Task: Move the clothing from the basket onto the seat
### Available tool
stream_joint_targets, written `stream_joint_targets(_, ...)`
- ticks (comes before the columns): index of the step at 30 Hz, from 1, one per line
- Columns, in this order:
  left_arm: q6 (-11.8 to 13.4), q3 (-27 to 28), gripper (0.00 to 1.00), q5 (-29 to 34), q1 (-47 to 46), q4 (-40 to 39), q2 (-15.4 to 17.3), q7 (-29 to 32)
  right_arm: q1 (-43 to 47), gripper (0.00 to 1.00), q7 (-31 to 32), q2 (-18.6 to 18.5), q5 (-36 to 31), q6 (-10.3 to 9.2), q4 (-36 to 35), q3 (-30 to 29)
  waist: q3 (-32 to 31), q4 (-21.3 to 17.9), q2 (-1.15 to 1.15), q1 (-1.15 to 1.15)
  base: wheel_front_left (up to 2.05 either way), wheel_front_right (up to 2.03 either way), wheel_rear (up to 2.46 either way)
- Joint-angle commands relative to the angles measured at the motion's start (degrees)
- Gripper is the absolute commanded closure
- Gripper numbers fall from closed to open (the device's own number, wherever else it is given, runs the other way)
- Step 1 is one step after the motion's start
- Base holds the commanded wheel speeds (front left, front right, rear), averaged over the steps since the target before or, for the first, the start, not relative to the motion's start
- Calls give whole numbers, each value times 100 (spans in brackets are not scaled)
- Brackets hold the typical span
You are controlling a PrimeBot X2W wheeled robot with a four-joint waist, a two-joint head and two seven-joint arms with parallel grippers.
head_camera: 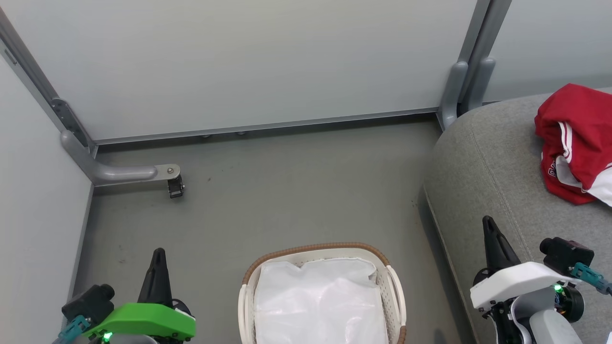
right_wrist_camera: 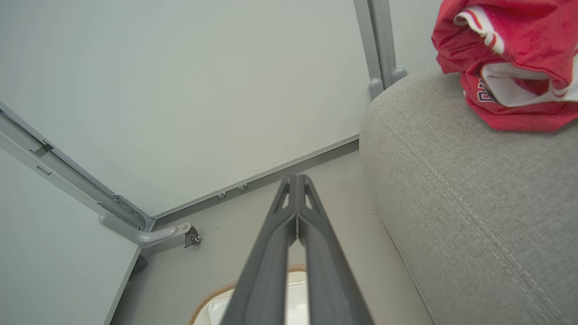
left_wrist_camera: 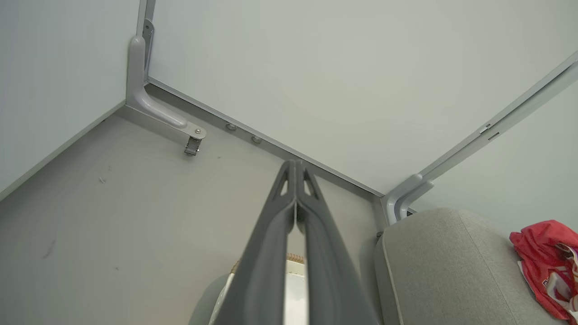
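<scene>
The clothing [head_camera: 576, 143], a red bundle with white trim, was seen lying on the seat [head_camera: 487, 162] at the far right. The basket [head_camera: 315, 249] was set on the floor [head_camera: 287, 191] in the near middle, just left of the seat, with a white liner sheet [head_camera: 318, 301] lying in it. The left gripper [head_camera: 158, 253] was held closed and empty at the near left. The right gripper [head_camera: 487, 222] was likewise closed on nothing, over the seat's near part, well apart from the clothing.
</scene>
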Motion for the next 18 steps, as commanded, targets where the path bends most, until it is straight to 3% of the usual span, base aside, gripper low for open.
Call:
stream_joint_targets(1, -20, 57, 100, -207, -143, -93, 32, 39, -40, 100, 45, -33, 241, -1, -110, -36, -2, -5, 0, 0, 0, 0, 0)
stream_joint_targets(18, -65, 263, 100, -1470, -237, -159, 43, 401, -12, 100, 409, -45, 1719, -2, -187, -151, -22, -69, 0, 0, 0, 0, 0)
